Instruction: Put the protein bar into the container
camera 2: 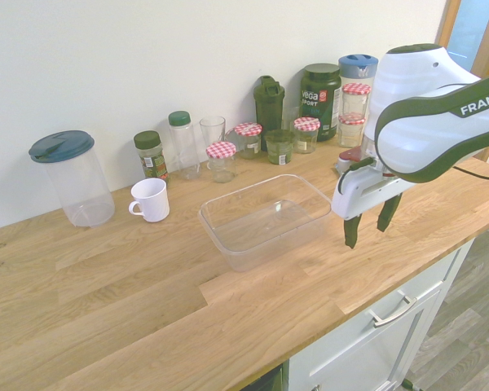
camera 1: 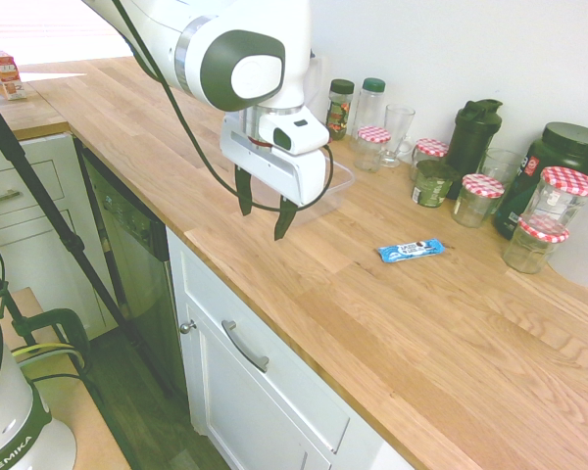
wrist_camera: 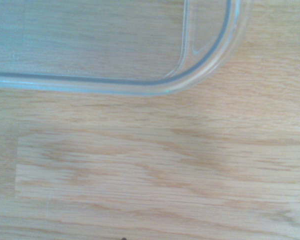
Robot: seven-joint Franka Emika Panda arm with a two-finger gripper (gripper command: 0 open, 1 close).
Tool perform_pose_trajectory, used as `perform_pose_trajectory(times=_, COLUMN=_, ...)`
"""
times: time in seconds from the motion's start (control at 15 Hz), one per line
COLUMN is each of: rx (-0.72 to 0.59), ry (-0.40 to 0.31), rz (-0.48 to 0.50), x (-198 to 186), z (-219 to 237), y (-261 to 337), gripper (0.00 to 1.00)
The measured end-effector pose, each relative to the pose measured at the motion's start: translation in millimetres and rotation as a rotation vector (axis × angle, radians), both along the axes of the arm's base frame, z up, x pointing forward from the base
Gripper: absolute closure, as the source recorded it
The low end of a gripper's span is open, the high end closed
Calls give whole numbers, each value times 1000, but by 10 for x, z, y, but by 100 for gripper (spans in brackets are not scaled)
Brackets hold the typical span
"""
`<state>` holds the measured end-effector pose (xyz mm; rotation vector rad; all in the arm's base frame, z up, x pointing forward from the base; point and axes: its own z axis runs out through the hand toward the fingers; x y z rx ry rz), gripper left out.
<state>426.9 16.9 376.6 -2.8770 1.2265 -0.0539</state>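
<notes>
Gripper point(camera 1: 263, 223): wide open, nothing between the fingers, pointing down above the wooden counter point(camera 2: 138, 301), just to the right of the container.

Container point(camera 2: 265, 221): clear shallow tub, no lid, upright on the counter, near-left of the far-side row. Wrist view has one rounded corner of its rim plus bare wood.

Protein bar point(camera 1: 412, 251): blue wrapper, flat on the counter, outside the container and well apart from it, off to the right, on the near side of the jars. Second exterior view doesn't show it.

Far side by the wall, left to right: pitcher with a dark blue lid point(camera 2: 83, 183), with white mug point(camera 2: 151, 201) just right of it, handle to the left. Then green-lidded spice jar point(camera 2: 151, 157), green-capped clear bottle point(camera 2: 184, 147), clear glass point(camera 2: 213, 130). Past those, jars with red-checked lids point(camera 2: 221, 163), dark shaker point(camera 2: 269, 114), small green jar point(camera 2: 279, 148), black Vega Sport tub point(camera 2: 320, 99). Two of the checked-lid jars are stacked, right of the black tub. Blue-lidded pitcher point(camera 2: 359, 68) stands behind that stack.

Near side, below the counter: white cabinet point(camera 1: 250, 372) with a curved metal handle point(camera 1: 245, 348).
</notes>
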Motion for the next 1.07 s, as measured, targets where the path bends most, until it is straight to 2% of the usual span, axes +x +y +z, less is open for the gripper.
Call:
perform_pose_trajectory(times=0.27, rx=0, ry=0, rz=-20, x=14, z=18, y=-88, gripper=0)
perform_pose_trajectory(times=0.67, rx=14, ry=-5, rz=-126, x=148, z=183, y=-575, gripper=0)
perform_pose_trajectory(times=1.07, rx=26, ry=-13, rz=-194, x=517, z=246, y=-1042, gripper=0)
